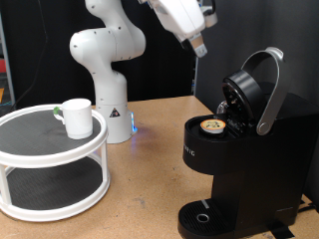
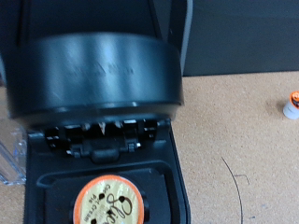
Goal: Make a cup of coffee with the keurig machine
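Currently listed: keurig machine (image 1: pixel 239 149), lower right of exterior view, on wooden counter (image 1: pixel 150 189); lid (image 1: pixel 254 90) hinged up, pod (image 1: pixel 212 126) with tan top seated in chamber. Cup (image 1: pixel 77 117), left of frame, upright on top tier of white round rack (image 1: pixel 50 149), well apart from machine. Claw (image 1: pixel 197 42), top centre, above open lid, holding nothing; open or closed cannot be told. Cup judged stiff, glazed, likely slippery, breakable; best taken by rim or handle. Rack rim raised; open counter between rack and machine.
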### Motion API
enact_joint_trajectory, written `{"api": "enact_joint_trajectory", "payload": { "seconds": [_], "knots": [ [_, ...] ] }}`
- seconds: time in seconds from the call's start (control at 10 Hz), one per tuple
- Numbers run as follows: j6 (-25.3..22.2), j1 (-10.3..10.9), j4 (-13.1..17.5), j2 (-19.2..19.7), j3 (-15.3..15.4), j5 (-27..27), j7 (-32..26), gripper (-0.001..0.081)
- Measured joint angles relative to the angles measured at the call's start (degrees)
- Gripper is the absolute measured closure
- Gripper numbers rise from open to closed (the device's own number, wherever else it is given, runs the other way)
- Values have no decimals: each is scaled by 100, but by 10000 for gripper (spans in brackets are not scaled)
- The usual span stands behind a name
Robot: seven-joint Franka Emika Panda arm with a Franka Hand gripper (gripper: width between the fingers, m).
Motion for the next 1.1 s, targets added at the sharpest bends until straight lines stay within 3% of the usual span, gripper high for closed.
{"api": "enact_joint_trajectory", "payload": {
  "seconds": [0.2, 0.5, 1.1],
  "knots": [
    [-262, -1, 158, -22, -40, 0, 5, 8],
    [-266, 35, 157, 41, 5, 0, 5, 8],
    [5, 311, 314, 213, 650, 8, 378, 8]
  ]
}}
